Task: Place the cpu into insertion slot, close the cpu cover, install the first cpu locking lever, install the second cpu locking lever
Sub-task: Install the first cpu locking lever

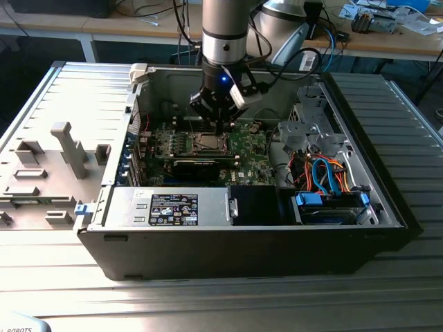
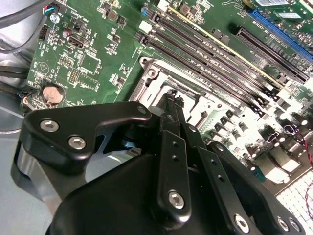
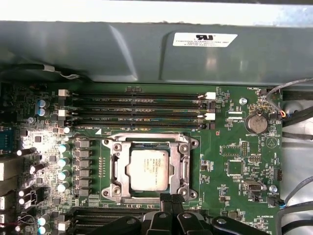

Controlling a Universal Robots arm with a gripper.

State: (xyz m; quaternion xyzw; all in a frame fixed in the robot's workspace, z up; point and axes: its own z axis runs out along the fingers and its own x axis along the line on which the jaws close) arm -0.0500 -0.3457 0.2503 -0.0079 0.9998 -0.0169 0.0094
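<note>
With the cpu seated in the slot and the cover down around it, the tool, fingertips together and holding nothing, sits at the socket's edge, where lever work wants a steady, low, sideways push.

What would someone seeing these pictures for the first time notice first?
Probably the open computer case lying on the metal table, with the robot arm reaching down into it. In the first wrist view, the pale cpu sits in the insertion slot with the cpu cover framing it. The black gripper, fingers together, is at the socket's edge.
</note>
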